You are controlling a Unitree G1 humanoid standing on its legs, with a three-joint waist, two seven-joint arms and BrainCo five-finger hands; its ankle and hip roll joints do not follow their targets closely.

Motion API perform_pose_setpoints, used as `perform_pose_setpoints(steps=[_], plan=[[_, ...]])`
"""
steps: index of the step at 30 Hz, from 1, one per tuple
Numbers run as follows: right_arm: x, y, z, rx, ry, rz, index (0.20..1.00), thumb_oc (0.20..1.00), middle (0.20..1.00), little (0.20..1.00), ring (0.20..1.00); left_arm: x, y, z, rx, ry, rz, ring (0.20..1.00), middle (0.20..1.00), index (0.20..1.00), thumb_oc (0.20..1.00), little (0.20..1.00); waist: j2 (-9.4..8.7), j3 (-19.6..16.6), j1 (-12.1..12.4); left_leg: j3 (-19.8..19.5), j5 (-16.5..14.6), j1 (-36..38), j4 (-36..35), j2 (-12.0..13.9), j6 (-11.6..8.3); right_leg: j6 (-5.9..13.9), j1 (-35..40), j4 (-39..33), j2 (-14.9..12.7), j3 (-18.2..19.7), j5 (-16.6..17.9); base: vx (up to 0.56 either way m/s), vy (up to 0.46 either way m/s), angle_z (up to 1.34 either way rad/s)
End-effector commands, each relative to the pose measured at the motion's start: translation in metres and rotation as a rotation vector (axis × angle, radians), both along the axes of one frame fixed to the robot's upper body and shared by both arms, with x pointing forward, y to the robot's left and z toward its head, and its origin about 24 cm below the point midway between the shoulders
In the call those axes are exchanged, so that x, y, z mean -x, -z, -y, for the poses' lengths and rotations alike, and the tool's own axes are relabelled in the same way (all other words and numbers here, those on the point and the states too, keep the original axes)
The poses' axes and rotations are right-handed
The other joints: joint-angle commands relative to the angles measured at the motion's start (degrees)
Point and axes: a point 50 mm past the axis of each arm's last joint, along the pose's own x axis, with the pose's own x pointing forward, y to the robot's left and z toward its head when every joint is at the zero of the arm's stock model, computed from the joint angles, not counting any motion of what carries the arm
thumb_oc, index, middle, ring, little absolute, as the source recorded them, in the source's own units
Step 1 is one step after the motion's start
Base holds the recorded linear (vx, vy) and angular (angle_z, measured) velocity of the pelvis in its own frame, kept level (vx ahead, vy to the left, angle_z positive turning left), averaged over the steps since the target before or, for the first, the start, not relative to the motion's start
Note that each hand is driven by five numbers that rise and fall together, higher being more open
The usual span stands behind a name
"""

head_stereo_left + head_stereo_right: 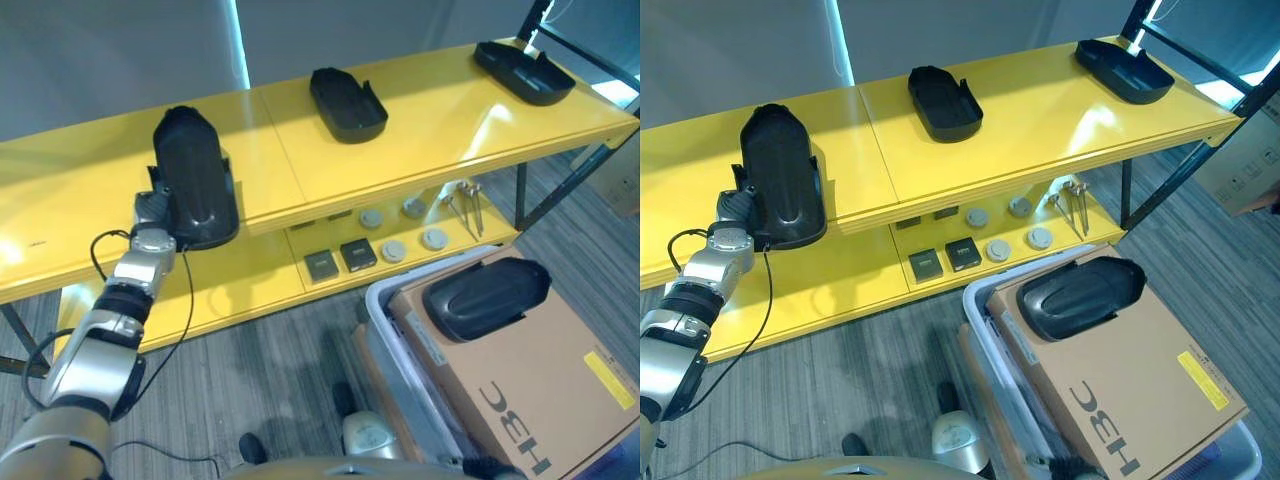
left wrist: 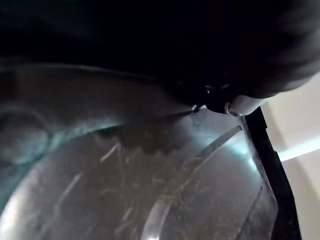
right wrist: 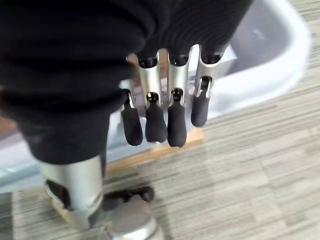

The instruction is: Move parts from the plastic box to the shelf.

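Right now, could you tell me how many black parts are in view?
4. Three on the shelf's top level: left part at the left hand, middle part, right-end part. The fourth part lies on the cardboard box in the plastic box. More may be hidden underneath.

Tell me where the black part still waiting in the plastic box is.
In the left eye view the black part lies on the cardboard box inside the plastic box, lower right, on the floor before the yellow shelf.

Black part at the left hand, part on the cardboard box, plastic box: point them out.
Black part at the left hand (image 1: 195,175): left eye view, middle of its shell.
Part on the cardboard box (image 1: 487,297): left eye view, its top.
Plastic box (image 1: 385,335): left eye view, its left wall.
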Motion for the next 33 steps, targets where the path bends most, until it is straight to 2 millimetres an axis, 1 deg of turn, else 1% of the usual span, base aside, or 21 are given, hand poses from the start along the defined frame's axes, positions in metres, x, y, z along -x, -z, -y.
perform_pose_setpoints(steps=[1, 3, 6, 9, 12, 19, 20, 24, 25, 33], plan=[[0.004, 0.004, -0.006, -0.024, -0.051, -0.033, 1.0, 1.0, 1.0, 1.0, 1.0, -0.015, -0.065, -0.017, -0.036, -0.067, 0.19, 0.2, 0.2, 0.2, 0.2, 0.2, 1.05, 0.37, -0.45, -0.96, 0.69, -0.89, 1.67, 1.75, 0.44, 0.84, -2.01, 5.49, 2.85, 0.49, -2.52, 0.03, 0.096, -0.14], [0.003, 0.003, -0.005, -0.022, -0.065, -0.025, 1.0, 1.0, 1.0, 1.0, 1.0, -0.016, -0.066, -0.021, -0.019, -0.1, 0.167, 0.2, 0.2, 0.2, 0.2, 0.2, 0.84, 1.48, -1.12, -0.79, -0.05, -1.32, 2.45, 1.16, 0.89, 1.06, -2.7, 6.22, 2.63, 1.33, -2.59, 0.03, 0.06, -0.11], [0.001, 0.003, -0.006, -0.029, -0.07, -0.013, 1.0, 1.0, 1.0, 1.0, 1.0, -0.017, -0.068, -0.024, -0.025, -0.117, 0.166, 0.2, 0.2, 0.2, 0.2, 0.2, 0.53, 2.33, -1.42, -0.79, -0.54, -2.0, 3.22, 0.93, 1.18, 1.15, -3.5, 7.03, 2.52, 1.7, -2.78, 0.0, 0.013, -0.13], [-0.007, 0.003, -0.008, -0.043, -0.069, 0.014, 1.0, 1.0, 1.0, 1.0, 1.0, -0.02, -0.077, -0.025, -0.002, -0.156, 0.194, 0.2, 0.2, 0.2, 0.2, 0.2, -0.15, 4.08, -1.82, -0.69, -1.16, -3.69, 4.57, 0.7, 1.48, 1.06, -5.09, 8.13, 2.48, 2.2, -3.11, -0.04, -0.01, -0.08], [-0.013, 0.002, -0.01, -0.049, -0.072, 0.04, 1.0, 1.0, 1.0, 1.0, 1.0, -0.023, -0.092, -0.026, -0.024, -0.19, 0.226, 0.2, 0.2, 0.2, 0.2, 0.2, -0.68, 5.99, -2.18, -0.61, -1.38, -5.56, 5.86, 0.84, 1.51, 0.78, -6.85, 9.3, 2.62, 2.53, -3.4, -0.05, -0.011, -0.04], [-0.02, 0.002, -0.011, -0.06, -0.07, 0.069, 1.0, 1.0, 1.0, 1.0, 1.0, -0.025, -0.117, -0.033, -0.051, -0.261, 0.27, 0.2, 0.2, 0.2, 0.2, 0.2, -1.55, 9.09, -2.6, -0.85, -1.59, -9.81, 8.9, 1.75, 1.42, -0.2, -10.65, 11.62, 2.97, 2.78, -3.88, -0.02, -0.012, -0.08], [-0.02, 0.002, -0.01, -0.06, -0.068, 0.071, 1.0, 1.0, 1.0, 1.0, 1.0, -0.025, -0.119, -0.034, -0.055, -0.262, 0.269, 0.2, 0.2, 0.2, 0.2, 0.2, -1.37, 9.24, -2.68, -1.65, -2.99, -9.61, 9.04, 1.57, 1.12, 0.1, -10.39, 11.93, 2.87, 2.83, -5.28, 0.07, 0.022, -0.1], [-0.021, 0.001, -0.009, -0.062, -0.072, 0.079, 1.0, 1.0, 1.0, 1.0, 1.0, -0.024, -0.129, -0.04, -0.095, -0.284, 0.257, 0.2, 0.2, 0.2, 0.2, 0.2, -1.62, 9.99, -2.69, -1.72, -2.81, -10.96, 9.73, 2.11, 0.95, -0.28, -11.38, 12.25, 3.0, 2.71, -5.35, 0.02, -0.002, -0.02], [-0.021, 0.001, -0.009, -0.062, -0.075, 0.082, 1.0, 1.0, 1.0, 1.0, 1.0, -0.023, -0.133, -0.043, -0.127, -0.296, 0.245, 0.2, 0.2, 0.2, 0.2, 0.2, -1.66, 10.22, -2.67, -1.75, -2.78, -11.1, 9.78, 2.24, 0.91, -0.36, -11.42, 12.19, 3.05, 2.66, -5.36, -0.01, -0.024, -0.03], [-0.024, -0.001, -0.007, -0.064, -0.066, 0.09, 1.0, 1.0, 1.0, 1.0, 1.0, -0.018, -0.136, -0.056, -0.195, -0.322, 0.166, 0.2, 0.2, 0.2, 0.2, 0.2, -1.91, 10.66, -2.53, -1.69, -2.73, -11.39, 10.5, 2.63, 0.8, -0.65, -11.1, 12.1, 3.02, 2.52, -5.35, 0.0, -0.002, 0.0]])
